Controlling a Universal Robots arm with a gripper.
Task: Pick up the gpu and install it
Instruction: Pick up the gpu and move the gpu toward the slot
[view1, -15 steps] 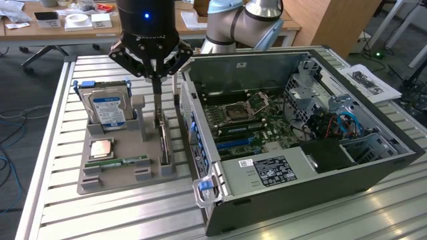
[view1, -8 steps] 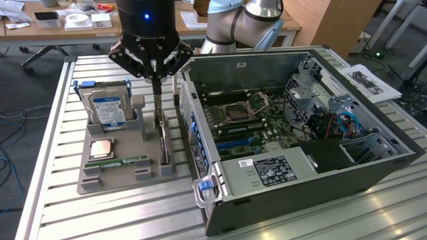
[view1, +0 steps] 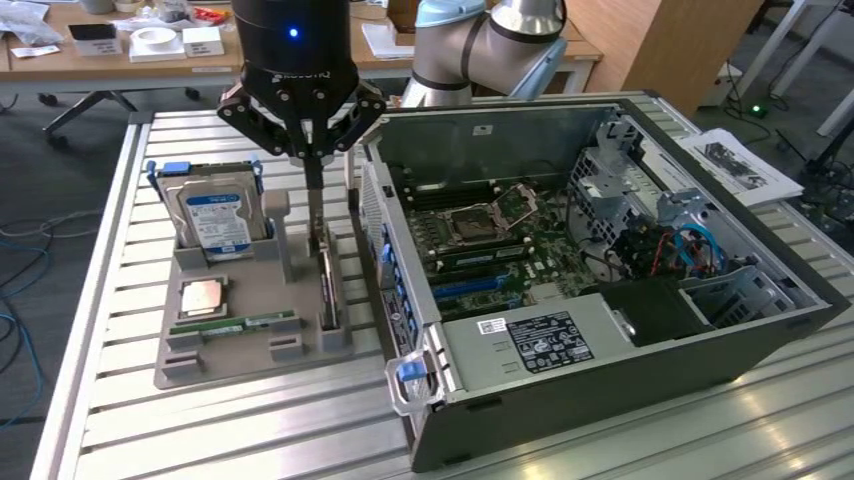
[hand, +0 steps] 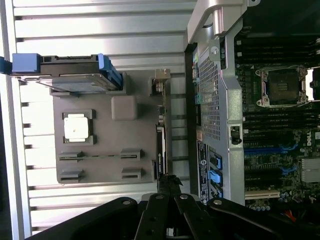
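The gpu (view1: 328, 290) (hand: 160, 145) is a thin dark card standing on edge in the slot of the grey holder tray (view1: 254, 365) (hand: 107, 137), on the side nearest the computer case. My gripper (view1: 318, 228) (hand: 169, 181) hangs straight down over it. The fingers are pressed together above the card, at its far end in the exterior view. The card still sits in its slot. The open computer case (view1: 747, 330) lies just to the exterior view's right of the tray, with its motherboard (view1: 501, 240) (hand: 280, 125) exposed.
The tray also holds a silver hard drive (view1: 216, 215) (hand: 75, 80) with a blue label, a square processor (view1: 203, 296) (hand: 77, 126) and a slim green memory stick (view1: 247, 325). Blue expansion slots (view1: 467, 287) (hand: 265, 149) lie on the motherboard. All rest on a slatted metal table (view1: 200, 430).
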